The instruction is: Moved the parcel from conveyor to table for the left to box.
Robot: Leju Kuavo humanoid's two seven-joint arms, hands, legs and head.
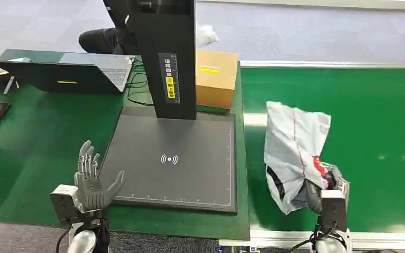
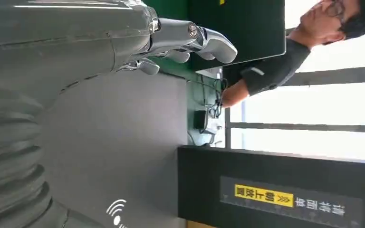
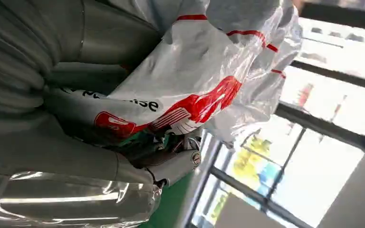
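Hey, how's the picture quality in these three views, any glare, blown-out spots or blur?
Head view: even light, sharp, faint glints on the conveyor belt. Left wrist view: the windows behind the person are blown out white. Right wrist view: bright blurred background, glare on the white plastic parcel that the right hand holds.

Even, fairly bright indoor light fills the head view, with soft, short shadows under the black column (image 1: pixel 169 58) and beside the white parcel (image 1: pixel 294 153). Small pale glints sit on the green conveyor (image 1: pixel 379 105). In the left wrist view the windows (image 2: pixel 313 109) behind are blown out to white, while the near grey cover is soft and out of focus. The right wrist view has bright glare on the parcel's plastic and hazy, overexposed windows behind.
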